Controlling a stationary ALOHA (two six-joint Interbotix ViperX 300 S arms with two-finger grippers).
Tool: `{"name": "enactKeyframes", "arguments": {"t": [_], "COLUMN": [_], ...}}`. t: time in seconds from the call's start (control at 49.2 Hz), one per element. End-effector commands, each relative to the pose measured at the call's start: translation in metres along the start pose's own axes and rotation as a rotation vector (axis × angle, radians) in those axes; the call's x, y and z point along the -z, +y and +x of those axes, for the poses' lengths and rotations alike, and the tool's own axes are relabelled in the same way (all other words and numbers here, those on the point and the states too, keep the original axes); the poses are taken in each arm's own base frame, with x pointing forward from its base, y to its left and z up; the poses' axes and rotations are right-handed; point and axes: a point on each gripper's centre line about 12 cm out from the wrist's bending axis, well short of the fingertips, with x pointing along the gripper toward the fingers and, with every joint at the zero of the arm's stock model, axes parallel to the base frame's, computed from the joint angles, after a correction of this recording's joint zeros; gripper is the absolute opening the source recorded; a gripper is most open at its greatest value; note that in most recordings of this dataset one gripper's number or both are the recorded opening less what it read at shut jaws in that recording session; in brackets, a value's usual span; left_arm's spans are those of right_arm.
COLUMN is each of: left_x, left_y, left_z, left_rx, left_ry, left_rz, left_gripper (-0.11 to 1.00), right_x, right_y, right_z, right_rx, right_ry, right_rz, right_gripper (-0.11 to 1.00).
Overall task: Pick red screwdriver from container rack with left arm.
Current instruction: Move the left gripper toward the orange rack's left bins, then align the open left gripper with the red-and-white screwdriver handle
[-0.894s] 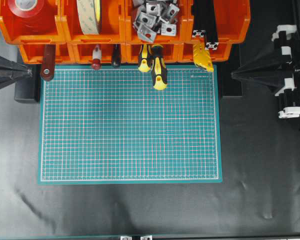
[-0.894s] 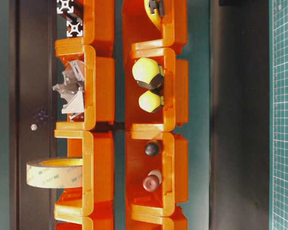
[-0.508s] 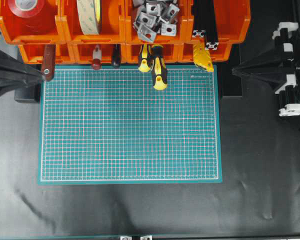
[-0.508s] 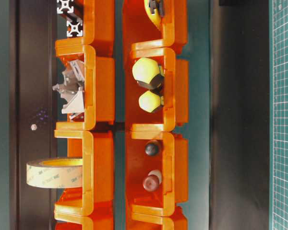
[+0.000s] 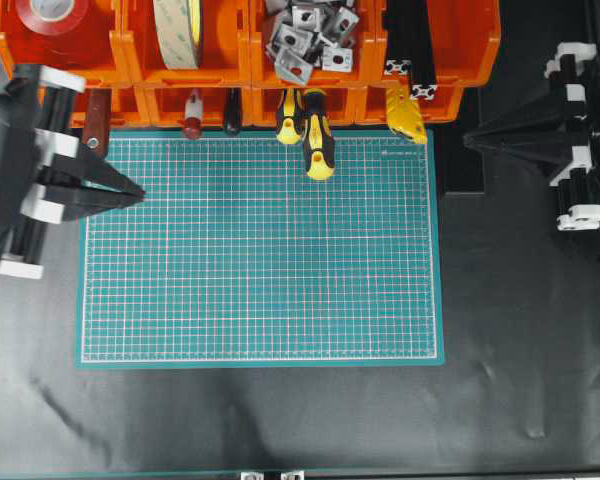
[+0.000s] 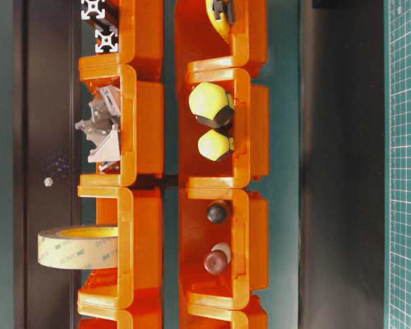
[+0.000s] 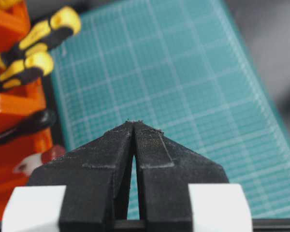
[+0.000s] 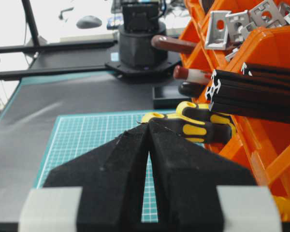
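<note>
The red screwdriver [image 5: 191, 118] stands handle-out in a lower bin of the orange container rack [image 5: 248, 48], its white band and rounded red end showing [image 6: 216, 260]. It also shows blurred at the lower left of the left wrist view [image 7: 38, 162] and past the yellow handles in the right wrist view [image 8: 193, 75]. My left gripper [image 5: 140, 192] is shut and empty over the mat's left edge, in front of and left of the screwdriver, its fingertips meeting [image 7: 134, 123]. My right gripper [image 5: 467, 148] is shut and empty at the right [image 8: 148, 123].
A green cutting mat [image 5: 260, 250] lies before the rack. Neighbouring bins hold two yellow-and-black screwdrivers [image 5: 317, 140] and a red-brown handle with a hole [image 5: 95, 125]; a black handle shares the red screwdriver's bin. Upper bins carry tape rolls [image 5: 178, 30], metal brackets [image 5: 305, 40] and black extrusions [image 5: 410, 45].
My left arm has swung in from the left edge, its shut tips moving right and toward the front over the mat. The right arm has barely shifted.
</note>
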Motion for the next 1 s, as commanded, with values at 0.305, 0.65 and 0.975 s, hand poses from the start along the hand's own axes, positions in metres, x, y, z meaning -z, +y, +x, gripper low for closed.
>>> {"name": "enactKeyframes", "arguments": {"t": [0.305,0.65,0.975], "left_x": [-0.014,-0.010,-0.004], "left_y": [0.009,-0.017,-0.022], "left_z": [0.029,0.071,0.096], "left_rx": [-0.269,-0.585,-0.596], "left_ry": [0.259,0.467,0.537], "left_rz": [0.174,0.116,0.149], "left_gripper": [0.00,0.00,0.00], "right_x": [-0.007,-0.006,-0.002], "right_y": [0.000,0.000,0.000], "right_z": [0.002,0.001,0.000], "right_rx": [0.002,0.002,0.002], "right_ry": [0.034,0.040,0.047], "right_rz": [0.000,-0.013,-0.018], "right_gripper": [-0.01,-0.01,-0.01]}}
